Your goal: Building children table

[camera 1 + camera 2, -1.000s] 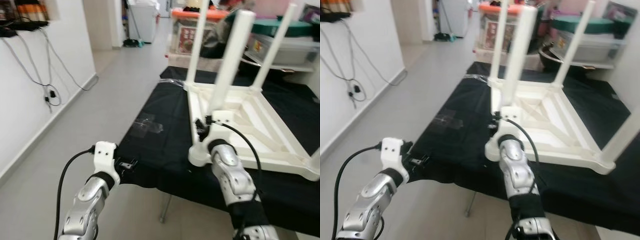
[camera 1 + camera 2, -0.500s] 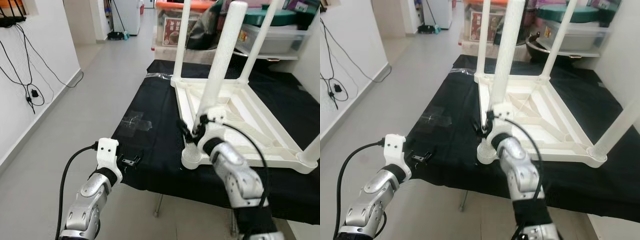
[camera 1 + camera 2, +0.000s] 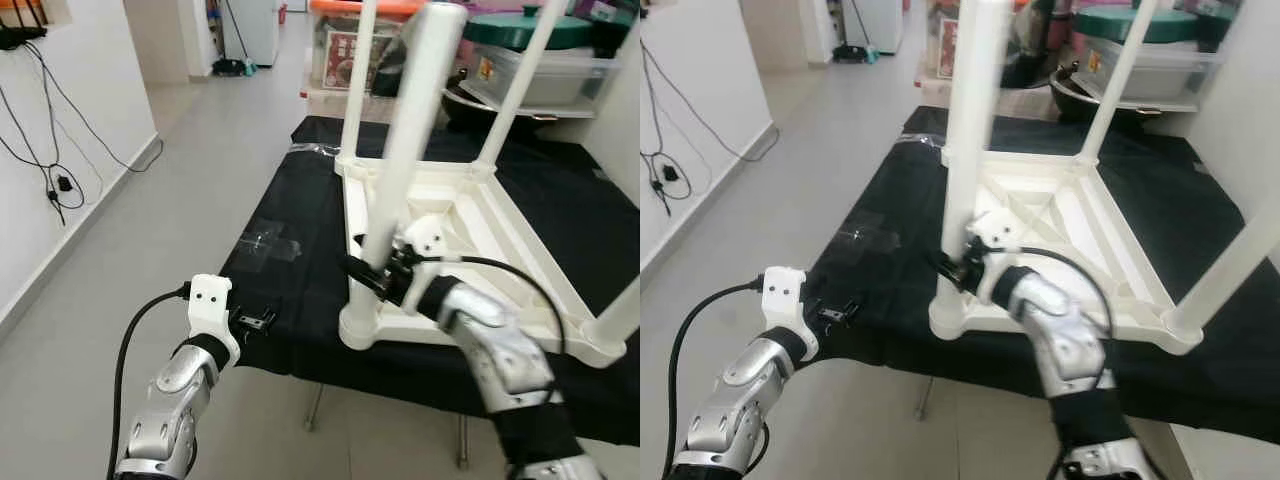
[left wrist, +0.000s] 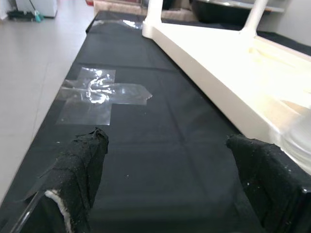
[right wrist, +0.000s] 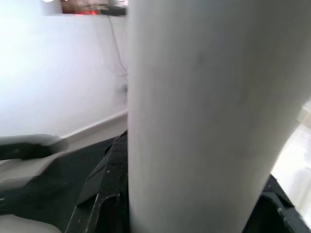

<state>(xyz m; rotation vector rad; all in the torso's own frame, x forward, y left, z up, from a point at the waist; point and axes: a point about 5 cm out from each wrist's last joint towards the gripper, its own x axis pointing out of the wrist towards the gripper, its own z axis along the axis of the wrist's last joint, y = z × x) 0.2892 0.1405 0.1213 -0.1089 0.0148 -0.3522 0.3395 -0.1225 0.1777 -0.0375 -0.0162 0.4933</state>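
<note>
We are seating a leg into the upturned children's table (image 3: 470, 215), which lies top-down on the black cloth (image 3: 300, 215) with its legs pointing up. Our right gripper (image 3: 372, 280) is clamped on the near-corner leg (image 3: 400, 140) low down, just above its socket; in the right wrist view the white tube sits between the two black fingers. Our left gripper (image 4: 170, 179) hangs open above the cloth at the work surface's near edge, well apart from the table frame, with a patch of clear tape (image 4: 99, 92) beyond its fingertips.

Next, we judge, the leg needs twisting or pressing home until it stands straight, and the left gripper could steady the frame.

Compared with half a second ago, the right gripper has slid around to the leg's outer side and higher, and the leg now leans slightly more towards us. The left arm has barely moved.
</note>
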